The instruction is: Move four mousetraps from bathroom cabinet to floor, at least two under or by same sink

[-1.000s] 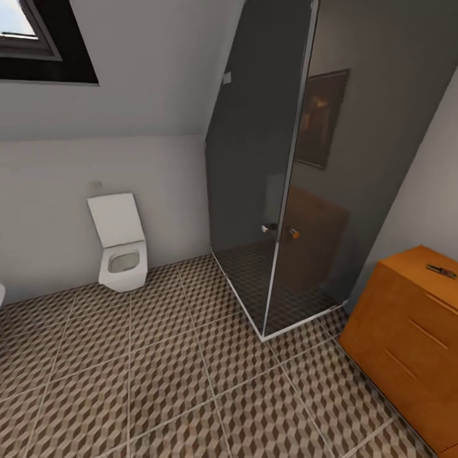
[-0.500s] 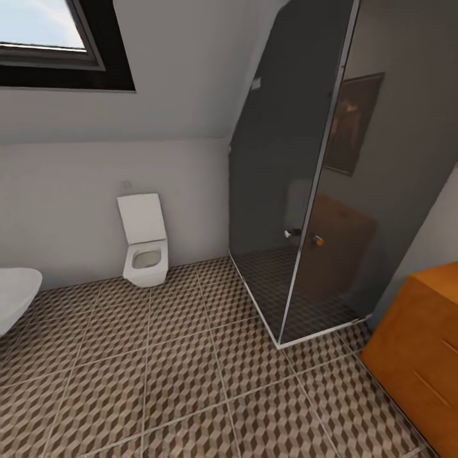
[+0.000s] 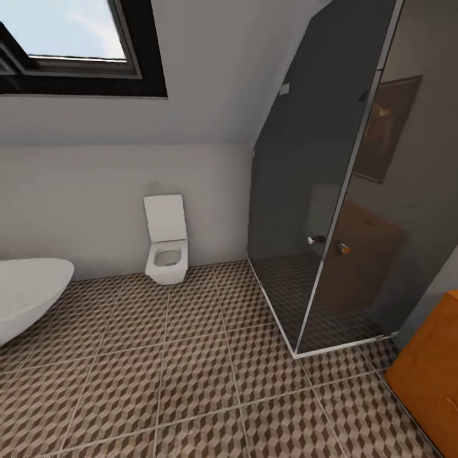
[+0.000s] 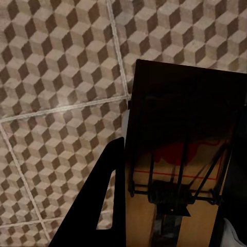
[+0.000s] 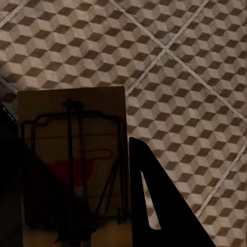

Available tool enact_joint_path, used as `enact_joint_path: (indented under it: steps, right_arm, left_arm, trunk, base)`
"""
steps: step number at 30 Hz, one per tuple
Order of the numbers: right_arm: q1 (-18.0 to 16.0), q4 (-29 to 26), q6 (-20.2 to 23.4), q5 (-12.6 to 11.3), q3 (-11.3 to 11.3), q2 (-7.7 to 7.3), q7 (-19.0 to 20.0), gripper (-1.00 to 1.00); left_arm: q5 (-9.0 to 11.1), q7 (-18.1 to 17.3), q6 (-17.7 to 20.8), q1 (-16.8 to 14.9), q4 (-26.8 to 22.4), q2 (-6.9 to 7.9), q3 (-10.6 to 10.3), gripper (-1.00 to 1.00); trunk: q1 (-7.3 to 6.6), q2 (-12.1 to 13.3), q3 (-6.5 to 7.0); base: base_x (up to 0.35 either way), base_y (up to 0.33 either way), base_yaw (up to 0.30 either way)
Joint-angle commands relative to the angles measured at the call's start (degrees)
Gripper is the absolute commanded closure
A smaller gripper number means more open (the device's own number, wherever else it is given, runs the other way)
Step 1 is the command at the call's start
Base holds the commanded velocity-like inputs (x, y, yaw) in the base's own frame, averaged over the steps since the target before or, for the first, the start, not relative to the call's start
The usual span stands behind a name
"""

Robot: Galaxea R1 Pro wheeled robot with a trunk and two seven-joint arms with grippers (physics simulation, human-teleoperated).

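In the left wrist view a tan mousetrap (image 4: 180, 154) with a dark wire bar and a red mark sits between the black fingers (image 4: 110, 206) of my left gripper (image 4: 177, 175), which is shut on it above the cube-patterned bathroom floor (image 4: 56, 77). My right gripper (image 5: 69, 175) is likewise shut on a second mousetrap (image 5: 72, 144), with one finger (image 5: 154, 206) beside it over the tiles (image 5: 180, 62). A corner of the orange-brown cabinet (image 3: 432, 369) shows at the head view's lower right. The bathroom sink is out of view.
A white toilet (image 3: 166, 245) stands against the far wall. The rim of a white oval bathtub (image 3: 25, 292) shows at the left. A dark glass shower enclosure (image 3: 331, 210) fills the right corner. Open tiled floor (image 3: 191, 369) lies ahead, under a skylight (image 3: 63, 38).
The head view has swung left: the toilet and shower slid right in the picture, the cabinet mostly left the frame, and the bathtub came in at the left.
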Motion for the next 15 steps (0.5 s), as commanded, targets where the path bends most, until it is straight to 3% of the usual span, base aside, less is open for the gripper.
enact_joint_path:
  steps: [1, 15]
  right_arm:
    - [-0.08, 0.14, -0.31, -0.68, 0.44, -0.01, 0.22, 1.00]
    - [-0.08, 0.14, -0.31, -0.67, 0.44, -0.01, 0.22, 1.00]
  left_arm:
    - [0.06, 0.62, 0.02, -0.12, -0.24, 0.04, -0.21, 1.00]
    - [0.04, 0.62, 0.02, -0.12, -0.24, 0.04, -0.21, 1.00]
  trunk:
    - [0.04, -0.12, -0.06]
    - [0.04, -0.12, 0.83]
  base:
    - [0.000, 0.000, 0.228]
    - [0.000, 0.000, 0.229]
